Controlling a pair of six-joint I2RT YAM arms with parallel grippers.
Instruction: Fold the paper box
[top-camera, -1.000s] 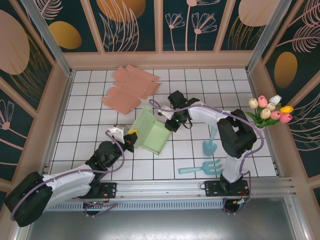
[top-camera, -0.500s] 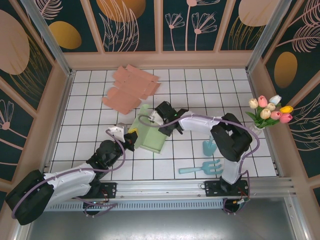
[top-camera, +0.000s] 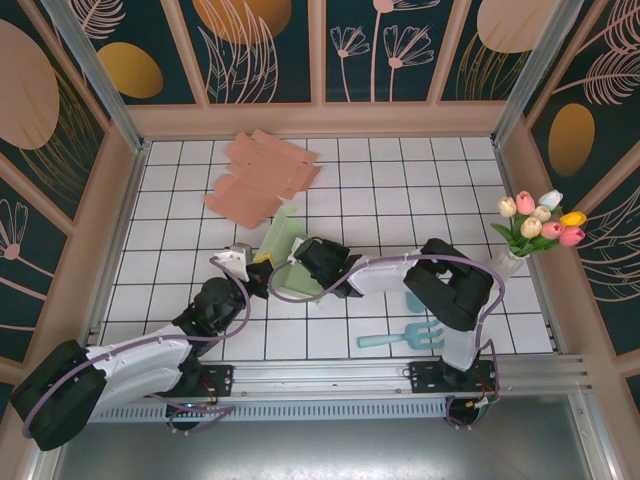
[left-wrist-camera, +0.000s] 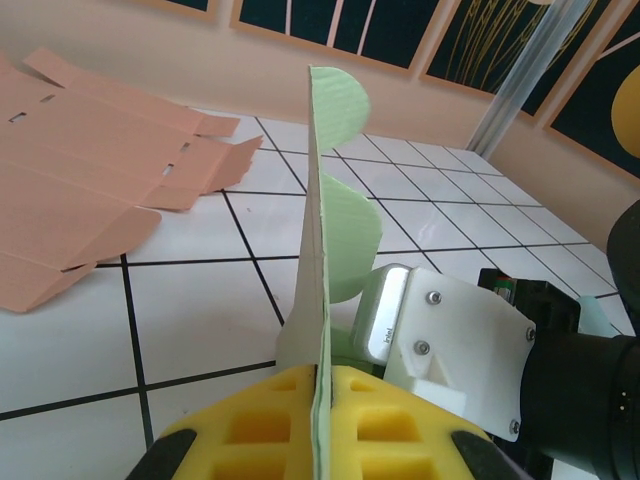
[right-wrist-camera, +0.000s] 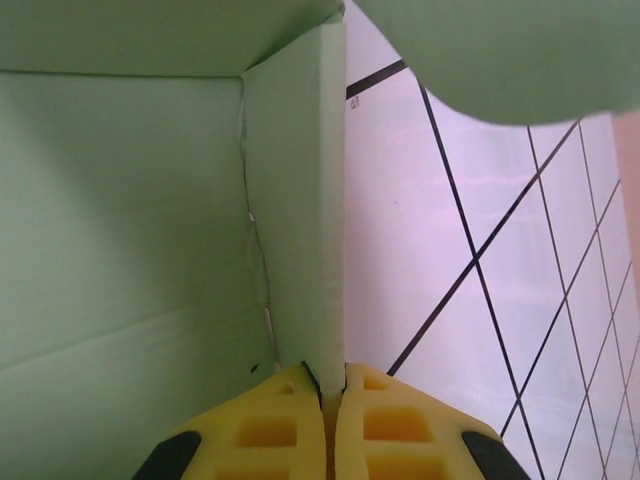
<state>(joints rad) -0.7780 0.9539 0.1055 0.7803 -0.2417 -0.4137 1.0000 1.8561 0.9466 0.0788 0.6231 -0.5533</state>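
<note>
Left arm lies low, stretched from the near left toward mid-table, left gripper (left-wrist-camera: 320, 395) clamped on the upright panel of the box (top-camera: 283, 240). Right arm doubles back leftward, right gripper (right-wrist-camera: 325, 390) pinching a box wall.

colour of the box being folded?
Pale green paper box; left wrist view shows it best.

From above, the right arm (top-camera: 392, 272) covers part of the green box (top-camera: 283, 238) and the blue trowel (top-camera: 413, 300). Pink cardboard (left-wrist-camera: 60, 170) runs off the left wrist view's left edge.
</note>
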